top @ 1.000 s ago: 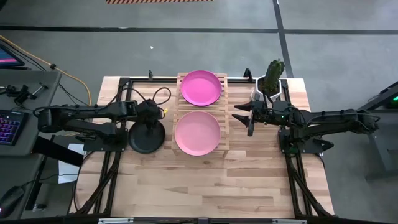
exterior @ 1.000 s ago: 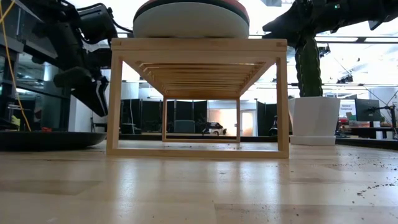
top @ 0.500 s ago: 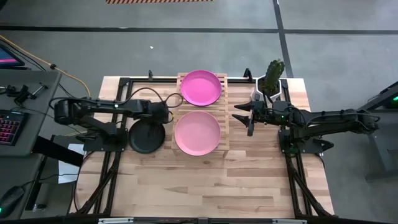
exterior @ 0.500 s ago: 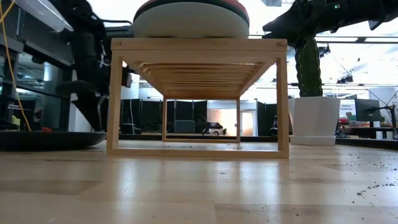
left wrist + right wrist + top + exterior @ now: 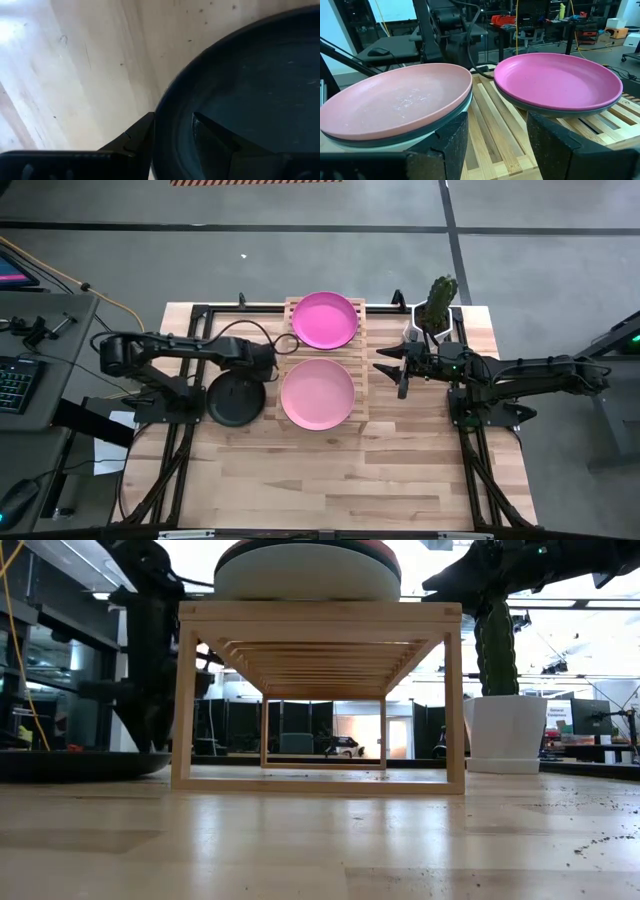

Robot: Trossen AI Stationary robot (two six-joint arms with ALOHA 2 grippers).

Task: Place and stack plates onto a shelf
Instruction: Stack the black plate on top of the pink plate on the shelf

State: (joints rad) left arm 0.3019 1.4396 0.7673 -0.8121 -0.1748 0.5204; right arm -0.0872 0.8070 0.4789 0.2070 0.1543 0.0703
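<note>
A black plate [image 5: 237, 402] lies flat on the table left of the wooden shelf [image 5: 362, 340]. My left gripper [image 5: 258, 366] is open and points down at the plate's far right rim [image 5: 165, 130]. One finger [image 5: 142, 137] is outside the rim and the other finger [image 5: 212, 135] is inside. A magenta plate [image 5: 323, 320] tops the far stack on the shelf. A salmon pink plate [image 5: 317, 392] tops the near stack, over darker and pale plates [image 5: 445, 120]. My right gripper [image 5: 385, 367] is open and empty, just right of the shelf. My left gripper comes from above with one finger inside the black plate and one outside its far right rim [image 5: 165, 130]. Whether either finger touches the rim, I cannot tell. The plate lies flat on the table.
A white pot with a cactus [image 5: 435, 310] stands at the table's far right, behind my right gripper. Black frame rails [image 5: 180, 450] run along the table's left and right sides. Bare wood lies toward the near edge [image 5: 320, 480].
My left gripper has moved down a little, near the black plate's far right rim. It has turned from slanted to pointing straight down. The plate has stayed in place.
</note>
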